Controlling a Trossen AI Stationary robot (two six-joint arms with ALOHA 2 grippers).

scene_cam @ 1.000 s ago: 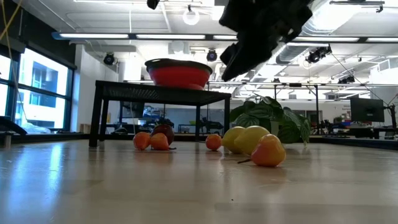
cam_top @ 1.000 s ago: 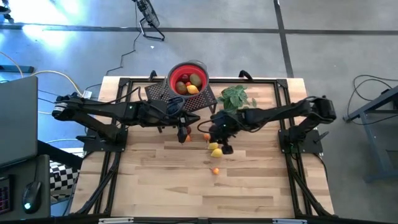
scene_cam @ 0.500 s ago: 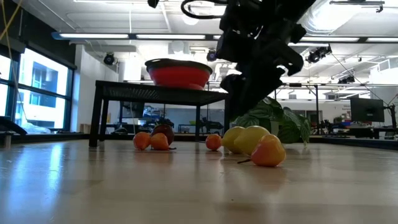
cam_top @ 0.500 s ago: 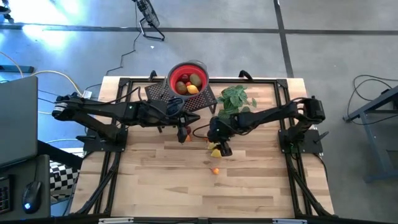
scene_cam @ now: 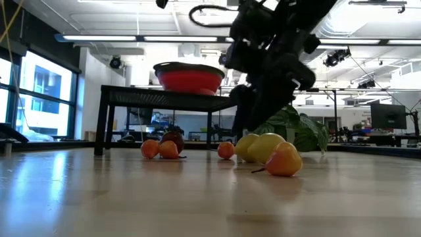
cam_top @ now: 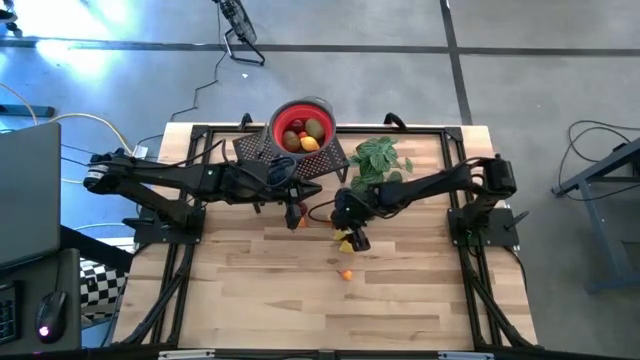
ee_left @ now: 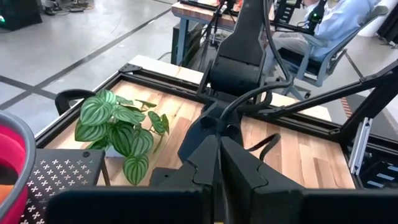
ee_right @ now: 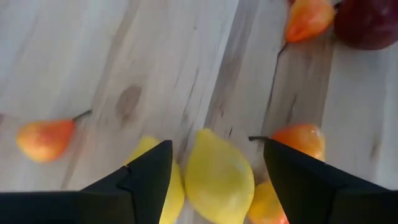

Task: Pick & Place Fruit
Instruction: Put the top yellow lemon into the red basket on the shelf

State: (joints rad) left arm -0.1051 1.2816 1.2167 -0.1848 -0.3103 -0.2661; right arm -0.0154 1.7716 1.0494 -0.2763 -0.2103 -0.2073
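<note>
Pale wood table [cam_top: 400, 300]; grey concrete floor; right hand [ee_right: 214, 163] spread over lemon [ee_right: 219, 177]

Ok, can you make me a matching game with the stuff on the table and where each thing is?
Things:
1. red bowl
2. leafy plant
3. yellow lemon
4. left gripper

Places or states:
A. between the open fingers of the right gripper
B. shut, near the dark stand
C. on top of the dark stand, with fruit inside
D. on the table beside the stand

Pairs: 1-C, 2-D, 3-A, 4-B
</note>
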